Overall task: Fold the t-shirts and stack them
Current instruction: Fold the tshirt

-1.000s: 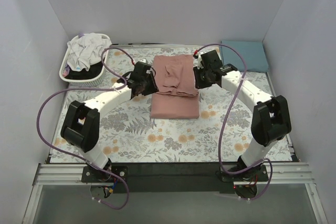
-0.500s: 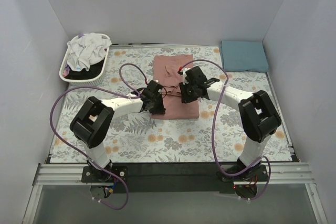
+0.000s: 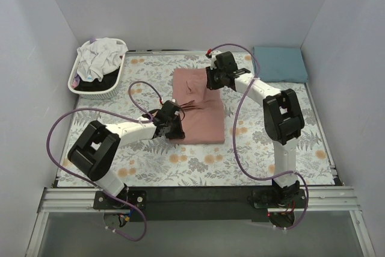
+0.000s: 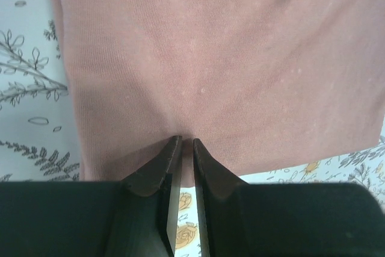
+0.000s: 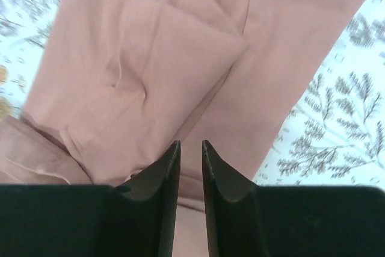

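A dusty-pink t-shirt (image 3: 201, 118) lies folded in a long rectangle in the middle of the floral cloth. My left gripper (image 3: 174, 123) is at its near left corner, and creases in the cloth fan out from it. In the left wrist view the jaws (image 4: 186, 141) are pinched on the near edge of the pink t-shirt (image 4: 228, 58). My right gripper (image 3: 210, 80) is over the shirt's far right part. In the right wrist view its jaws (image 5: 190, 144) stand nearly closed above the pink cloth (image 5: 180, 58), with nothing seen between them. A folded teal-blue t-shirt (image 3: 280, 63) lies at the back right.
A white slatted basket (image 3: 90, 91) at the back left holds white (image 3: 99, 55) and dark garments. The grey-and-orange floral cloth (image 3: 271, 148) covers the table. Grey walls close in the left, back and right sides.
The left gripper moved slightly toward the near left corner of the pink shirt. The right gripper swung from the shirt's middle back to its far right part. The shirt now lies flatter and longer.
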You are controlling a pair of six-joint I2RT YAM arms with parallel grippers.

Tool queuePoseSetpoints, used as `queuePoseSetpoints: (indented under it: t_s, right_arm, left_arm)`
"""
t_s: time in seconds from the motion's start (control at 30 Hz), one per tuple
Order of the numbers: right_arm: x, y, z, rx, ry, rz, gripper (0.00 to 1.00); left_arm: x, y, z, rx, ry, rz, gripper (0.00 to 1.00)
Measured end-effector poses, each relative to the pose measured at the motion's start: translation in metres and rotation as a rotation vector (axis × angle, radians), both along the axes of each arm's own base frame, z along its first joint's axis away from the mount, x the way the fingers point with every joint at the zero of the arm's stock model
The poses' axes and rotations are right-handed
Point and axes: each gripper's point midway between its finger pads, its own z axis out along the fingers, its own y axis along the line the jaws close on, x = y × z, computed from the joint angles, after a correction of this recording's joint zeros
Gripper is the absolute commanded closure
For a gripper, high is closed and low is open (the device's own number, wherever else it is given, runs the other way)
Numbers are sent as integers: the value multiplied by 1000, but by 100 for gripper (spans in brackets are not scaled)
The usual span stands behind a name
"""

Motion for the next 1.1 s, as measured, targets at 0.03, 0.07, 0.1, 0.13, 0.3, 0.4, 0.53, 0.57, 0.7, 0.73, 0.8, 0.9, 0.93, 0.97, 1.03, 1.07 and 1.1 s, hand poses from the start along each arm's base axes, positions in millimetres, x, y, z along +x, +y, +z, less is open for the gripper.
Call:
queuePoseSetpoints:
  t_s: [0.03, 0.07, 0.1, 0.13, 0.3, 0.4, 0.53, 0.57, 0.7, 0.73, 0.8, 0.9, 0.93, 0.97, 1.03, 1.07, 1.1]
  right_arm:
    - [6, 0, 7, 20, -16, 3, 73]
    - [7, 1, 14, 42, -25, 15, 73]
    - [4, 3, 18, 62, -22, 32, 73]
    - [-3, 7, 21, 89, -14, 58, 73]
    - [-77, 32, 26, 241, 76, 235, 72]
    - [-123, 51, 24, 316, 127, 340, 72]
    - [-162, 73, 10, 368, 196, 436, 72]
    - [-165, 77, 7, 375, 204, 447, 72]
    - [-160, 86, -11, 395, 221, 457, 73]
    - [-156, 88, -18, 394, 230, 453, 73]
    - [-143, 94, -29, 397, 239, 446, 73]
    - [-108, 106, -36, 425, 231, 425, 72]
    - [-93, 108, -35, 435, 215, 414, 72]
    - [-78, 110, -33, 449, 203, 400, 72]
    - [-50, 110, -26, 475, 171, 368, 72]
    - [-36, 109, -21, 491, 157, 349, 72]
    - [-25, 106, -16, 505, 141, 332, 72]
  left_arm:
    - [-2, 1, 0, -1, 2, 2, 88]
    - [-4, 2, 0, -3, 4, 4, 87]
    - [-6, 3, 0, -5, 6, 7, 87]
    - [-8, 3, 0, -6, 7, 9, 87]
    - [-16, 8, 1, -14, 15, 21, 87]
    - [-17, 9, 0, -16, 19, 26, 87]
    - [-18, 8, 0, -20, 22, 31, 87]
    - [-18, 8, 1, -23, 24, 29, 87]
    - [-20, 7, 0, -31, 33, 27, 87]
    - [-21, 7, 1, -34, 35, 27, 87]
    - [-23, 7, 0, -43, 38, 26, 87]
    - [-30, 9, 0, -58, 47, 28, 87]
    - [-33, 10, 0, -62, 49, 30, 87]
    - [-36, 11, 0, -66, 52, 32, 88]
    - [-41, 14, 0, -70, 55, 35, 87]
    - [-43, 16, 0, -73, 56, 39, 87]
    - [-45, 17, 0, -76, 57, 41, 87]
